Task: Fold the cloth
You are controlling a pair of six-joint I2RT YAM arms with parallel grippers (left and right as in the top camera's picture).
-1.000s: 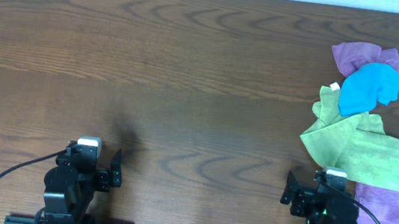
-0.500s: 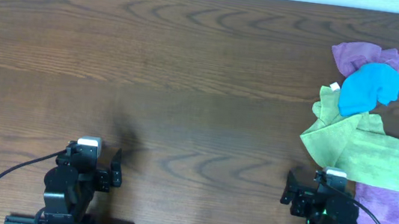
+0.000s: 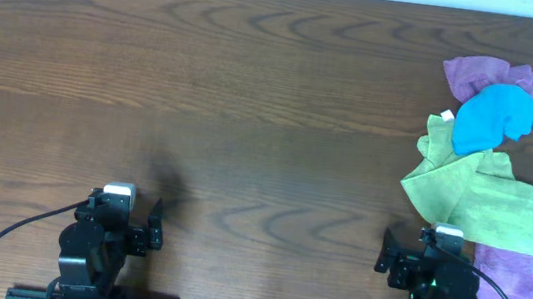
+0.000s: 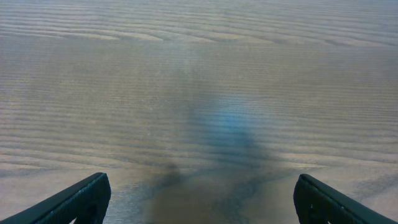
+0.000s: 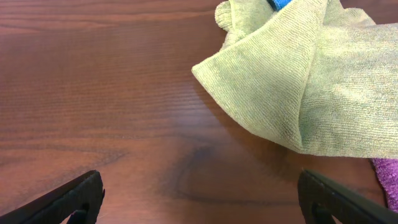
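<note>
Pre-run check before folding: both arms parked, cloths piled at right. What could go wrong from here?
1. The tagged green cloth lies partly under the blue cloth and against a purple cloth; pulling it may drag both along.
2. That purple cloth lies near the open right gripper, so a wrong pick seems possible.

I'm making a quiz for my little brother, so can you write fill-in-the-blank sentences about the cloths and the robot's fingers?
1. The green cloth with the white tag pokes out from under the ___ cloth.
2. The cloth pile lies nearer the robot's ___ arm.
3. The left fingers and the right fingers are both ___, holding nothing.
Missing words: blue; right; open.
</note>
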